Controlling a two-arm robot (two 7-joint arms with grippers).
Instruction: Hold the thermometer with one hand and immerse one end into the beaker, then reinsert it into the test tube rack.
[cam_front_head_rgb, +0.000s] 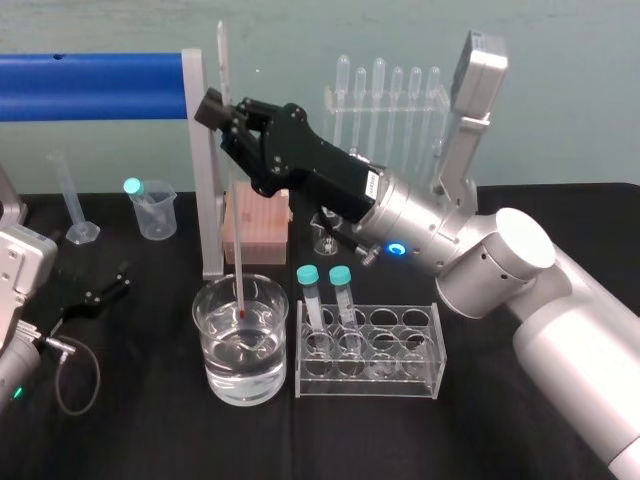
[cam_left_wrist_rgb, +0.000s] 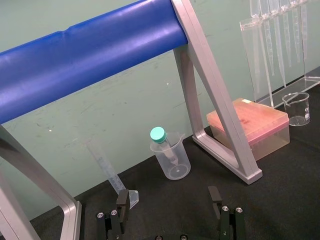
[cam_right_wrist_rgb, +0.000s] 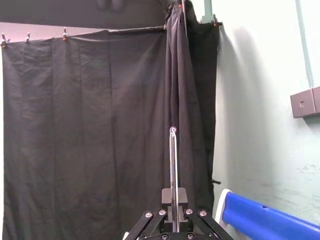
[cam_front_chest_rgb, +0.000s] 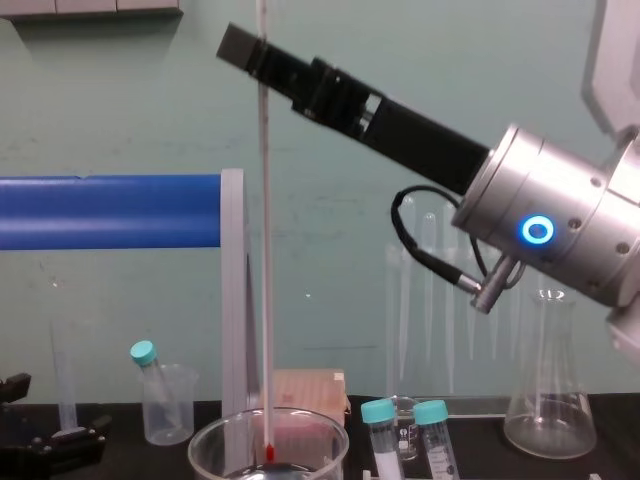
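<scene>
The thermometer (cam_front_head_rgb: 236, 240), clamped in the right gripper (cam_front_head_rgb: 222, 110), dips into the beaker (cam_front_head_rgb: 215, 350) (immersion step); next, lower it further, into the liquid; left gripper (cam_left_wrist_rgb: 168, 196) idles, jaws apart.

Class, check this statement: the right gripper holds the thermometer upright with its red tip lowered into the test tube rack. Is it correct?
Not quite. The right gripper does hold the thermometer upright, but its red tip sits inside the beaker, not the test tube rack beside it, as the head view shows. The left gripper lies parked at the left.
</scene>
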